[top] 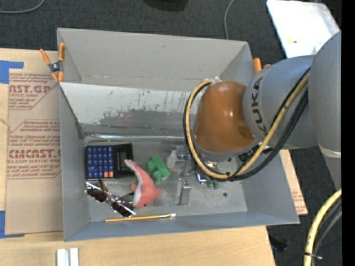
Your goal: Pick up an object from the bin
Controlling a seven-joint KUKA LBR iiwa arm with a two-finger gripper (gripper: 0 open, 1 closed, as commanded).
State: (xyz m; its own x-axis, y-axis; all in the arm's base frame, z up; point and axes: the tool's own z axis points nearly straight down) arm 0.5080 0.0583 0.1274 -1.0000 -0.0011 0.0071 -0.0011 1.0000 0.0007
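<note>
The arm (288, 107) reached into the grey metal bin (138, 60) from the right, its wrist under a rounded orange cover (222, 118) ringed by black and yellow cables. Beneath that cover the tool (186, 188) hung low over the bin's floor, right of the middle, above a bare grey patch. The cover and the cables hid much of it, so it could not be told whether the tool was spread or pressed together, and nothing was seen pinched in it.

The nearest thing was a small green block (158, 169), lying just beside the tool on its left and apart from it. A pink dolphin-like toy (143, 187) lay next to the block, towards the front left, its tapering body stretching up to the corner of a dark calculator (108, 160) with blue keys, which sat against the left wall. In front of the calculator lay a pair of sunglasses (108, 197) with brown lenses, touching the pink toy. A thin yellow stick (138, 218) lay along the bin's front edge.
</note>
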